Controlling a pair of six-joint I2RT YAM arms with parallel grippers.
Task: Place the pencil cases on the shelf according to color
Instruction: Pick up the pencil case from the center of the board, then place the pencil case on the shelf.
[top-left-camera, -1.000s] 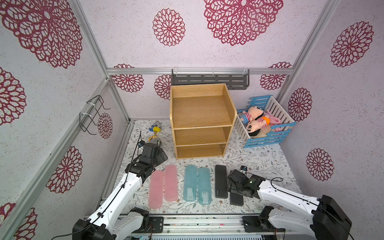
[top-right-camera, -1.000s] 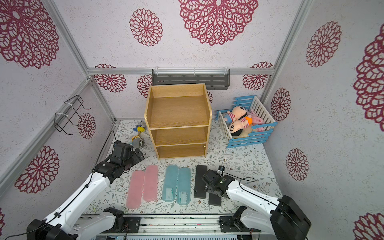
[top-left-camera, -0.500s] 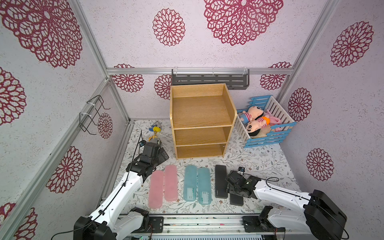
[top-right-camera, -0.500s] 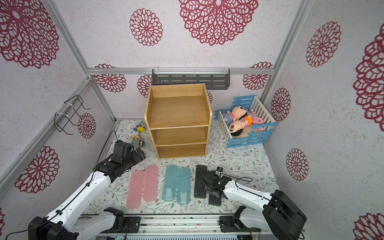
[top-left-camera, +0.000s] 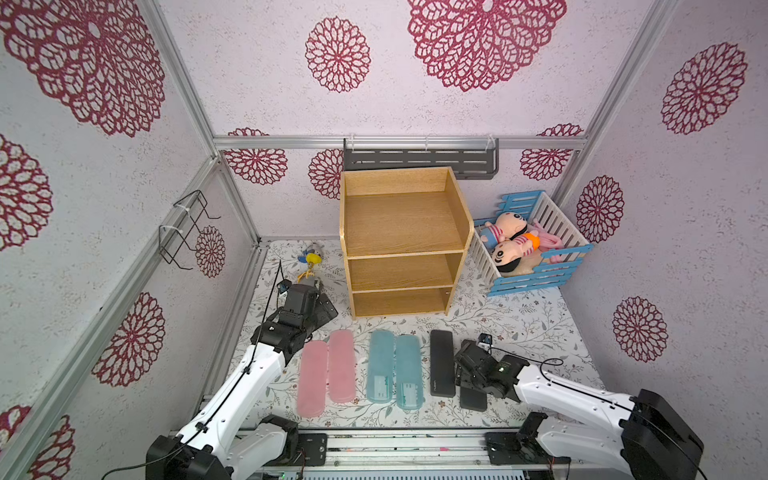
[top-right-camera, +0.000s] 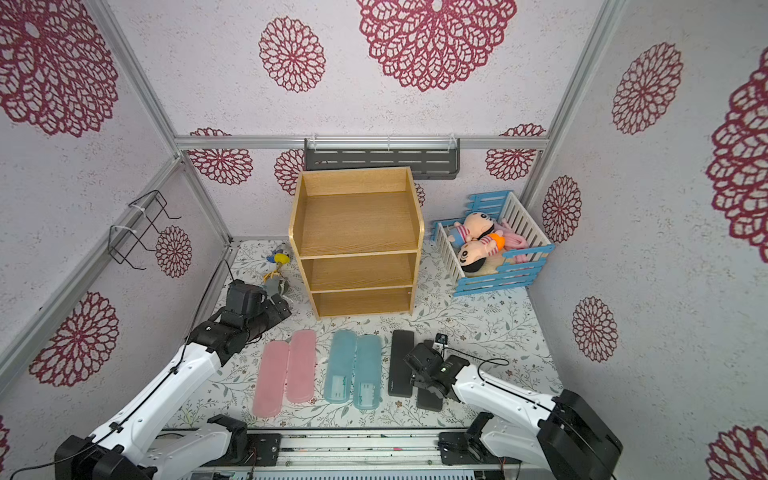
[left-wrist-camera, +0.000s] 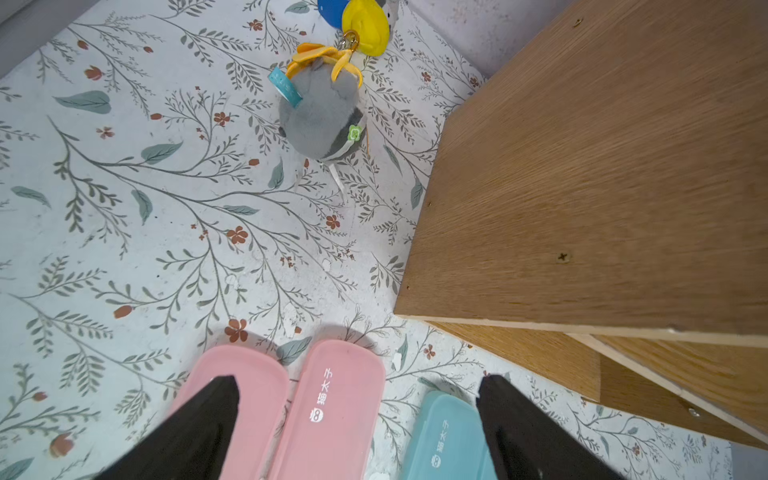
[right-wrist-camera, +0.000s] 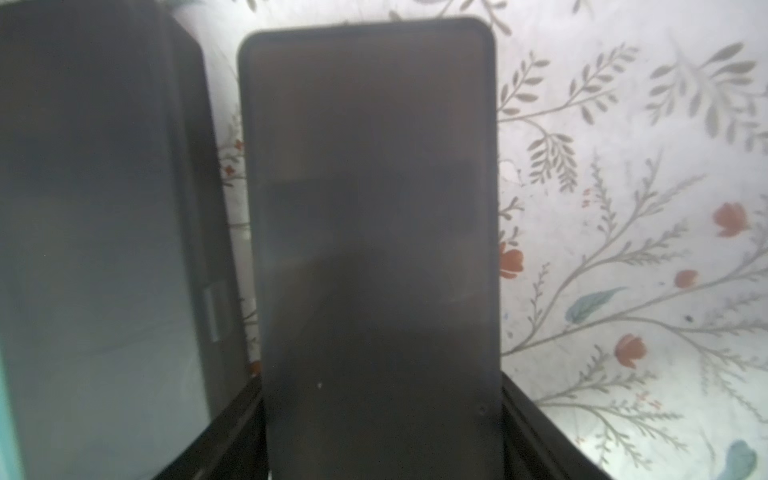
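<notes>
The right gripper (right-wrist-camera: 380, 395) pinched a matte black pencil case (right-wrist-camera: 370, 166) across its long edges on the floral mat (right-wrist-camera: 623, 166). Smooth, rigid sides might slip free on lifting, and one finger, wedged in the narrow gap, could drag the black twin (right-wrist-camera: 95, 208) just beside. The left gripper (left-wrist-camera: 357, 388), jaws spread, hovered over rounded frosted-pink cases (left-wrist-camera: 332, 415); the light-wood shelf (top-left-camera: 403, 232) stood empty, well ahead.

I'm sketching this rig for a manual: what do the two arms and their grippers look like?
The left arm and right arm have smooth white rounded links with black joint housings and black wrists. A thin black cable runs along each. The left gripper and right gripper have plain black tapering fingers. A small green light shows on the right wrist.
</notes>
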